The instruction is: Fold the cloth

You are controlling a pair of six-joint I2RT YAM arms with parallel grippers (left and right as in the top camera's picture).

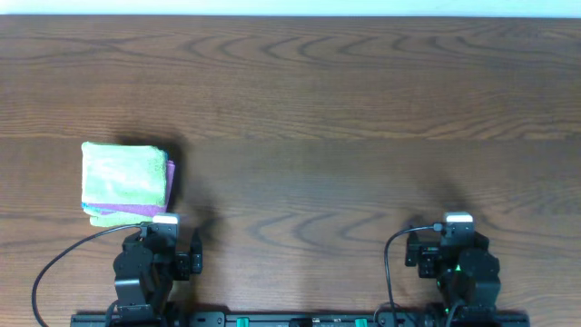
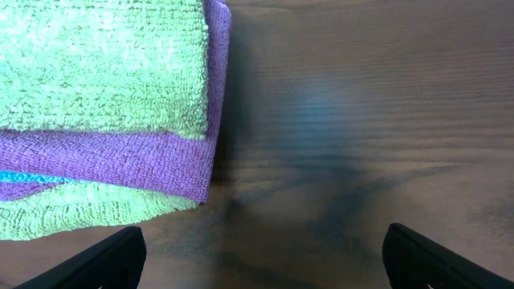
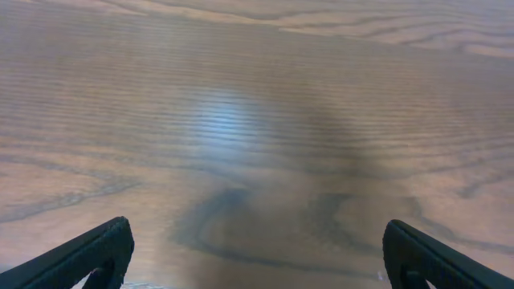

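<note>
Lime-green square microfiber cloth lies at the left of the dark wood-grain table, top layer of a small stack. Under it is a purple folded terry cloth, its edge showing on the right and near sides. A thin blue strip peeks out at the near left, and a lower green layer sits beneath. Cannot tell whether that is a separate cloth. No white tag visible.

Left gripper: jaws spread wide, nothing between them, low over bare wood just beside the stack's near right corner. Right gripper: jaws equally wide, empty, over bare wood, well apart from the cloth.

Risks, as I judge them:
- A pinch at the stack's edge may take purple along with green, since the layers lie flush.
- A shallow grip may drag the whole stack.
- The lower green layer could be mistaken for the top one.

Containers: none in view.
</note>
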